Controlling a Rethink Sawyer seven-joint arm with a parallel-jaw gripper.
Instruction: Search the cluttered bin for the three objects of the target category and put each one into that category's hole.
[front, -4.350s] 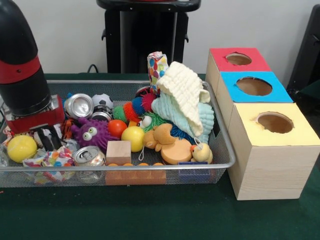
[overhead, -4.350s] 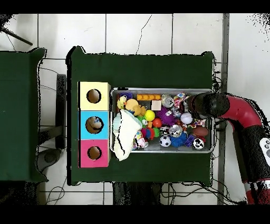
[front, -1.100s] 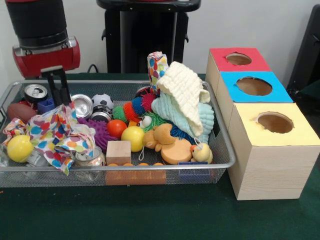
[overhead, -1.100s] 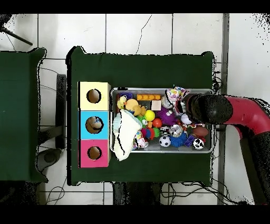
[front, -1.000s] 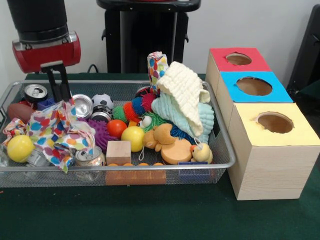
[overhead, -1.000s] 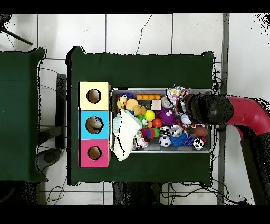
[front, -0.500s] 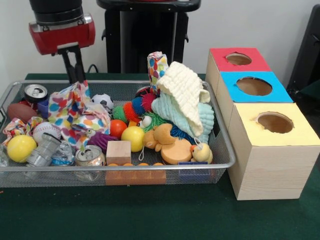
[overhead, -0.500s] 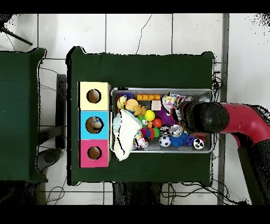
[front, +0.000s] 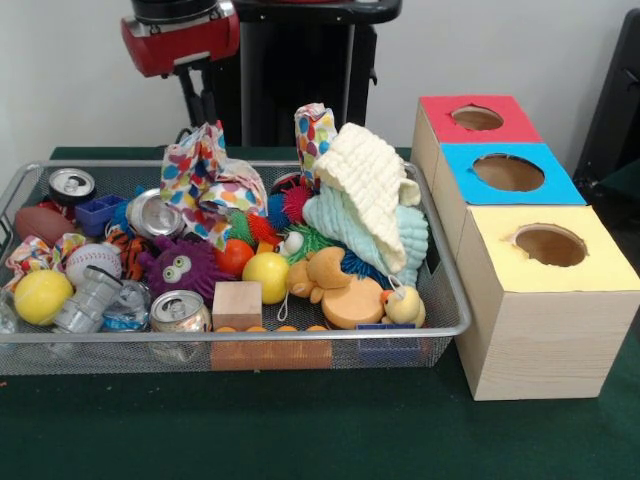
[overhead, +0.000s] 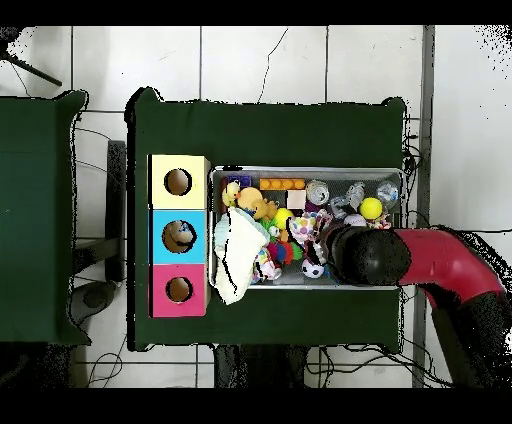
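Table covered in dark green cloth (front: 300, 440), silver wire-mesh bin (front: 445, 290) full of toys and cans resting on it, row of three wooden boxes just beside the bin, each with a round hole, topped red (front: 478, 118), blue (front: 510, 172), yellow (front: 550, 248).

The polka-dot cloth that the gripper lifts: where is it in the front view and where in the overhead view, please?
Front view: the polka-dot cloth hangs from the gripper above the bin's back left part, left of the cream towel.
Overhead view: it shows as a small colourful patch at the arm's left end, mid-bin.
Shared landmark: the cream towel, at the bin's end nearest the boxes.
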